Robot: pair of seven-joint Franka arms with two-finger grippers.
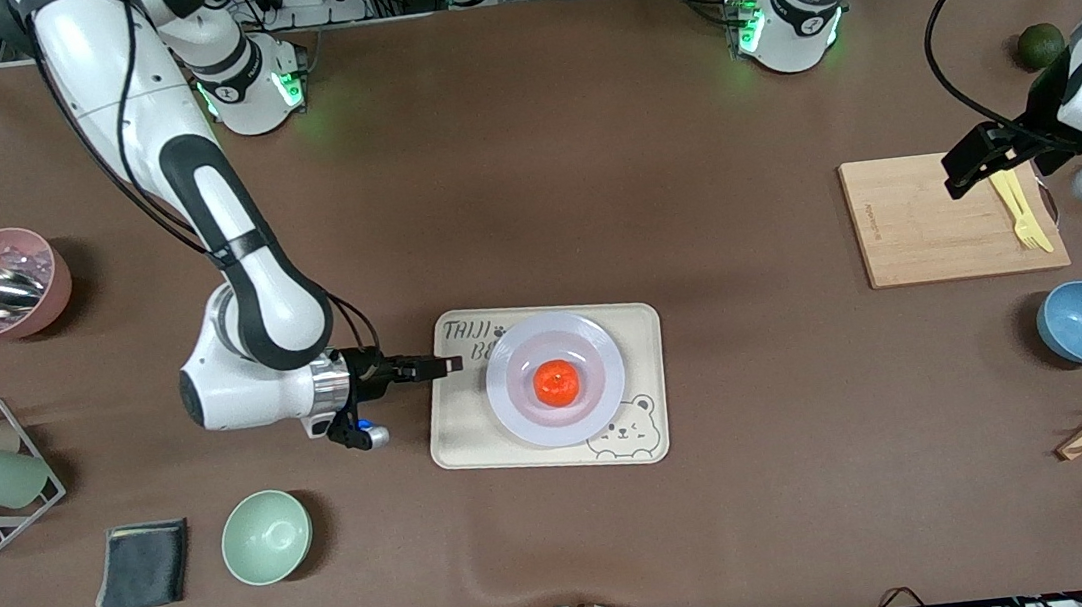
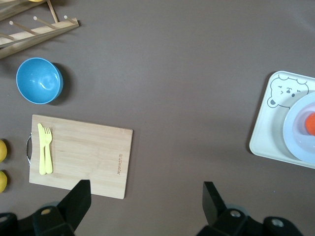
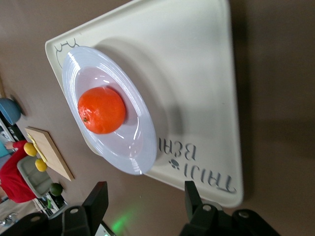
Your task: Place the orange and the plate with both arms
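We take the bear tray (image 1: 474, 431) as landmark. Right end effector (image 1: 452, 363) sits low at the tray's edge toward the right arm's end of the desk (image 1: 587, 168), fingers parted, gripping nothing, pointing along its long axis at the plate (image 1: 602, 408). Plate lies on the tray, just ahead of those fingers; orange (image 1: 557, 382) rests in the plate's middle. We judge the right arm much the nearer. Orange: glossy, bright orange-red, small, round. Plate: pale lavender-white, shallow, wide rim. Left end effector (image 2: 147, 199) waits open and empty, well apart from the tray, over the bamboo cutting board (image 1: 925, 223).
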